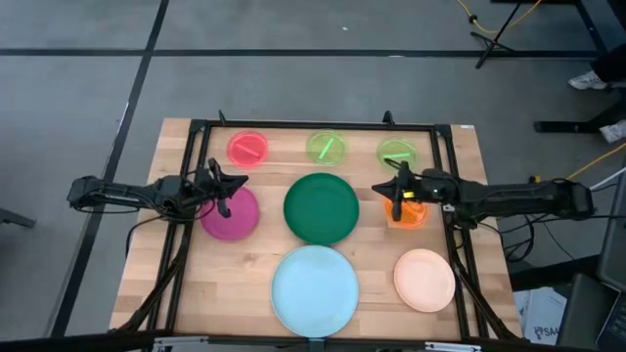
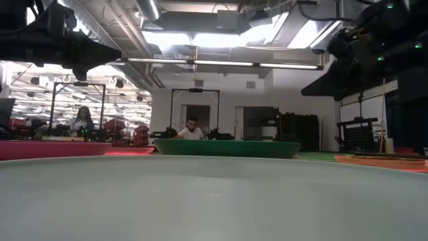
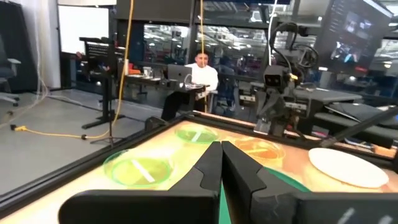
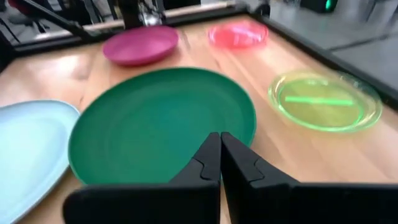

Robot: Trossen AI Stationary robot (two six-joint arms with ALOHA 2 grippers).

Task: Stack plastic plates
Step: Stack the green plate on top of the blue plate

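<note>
Eight round plates lie flat on the wooden table. Along the far edge sit a small pink-red plate (image 1: pixel 247 148) and two lime green ones (image 1: pixel 326 148) (image 1: pixel 396 153). The large dark green plate (image 1: pixel 321 207) is in the middle, with the magenta plate (image 1: pixel 230 213) to its left and the orange plate (image 1: pixel 408 211) to its right. The light blue plate (image 1: pixel 314 288) and the peach plate (image 1: pixel 424 280) lie near. My left gripper (image 1: pixel 223 198) (image 3: pixel 221 146) hovers shut over the magenta plate. My right gripper (image 1: pixel 398 196) (image 4: pixel 220 135) hovers shut over the orange plate.
A black metal frame (image 1: pixel 313 125) borders the table's far edge and sides. Bare wood shows between the plates. In the low view the light blue plate (image 2: pixel 200 201) fills the foreground. People sit at desks in the room beyond the table (image 3: pixel 202 71).
</note>
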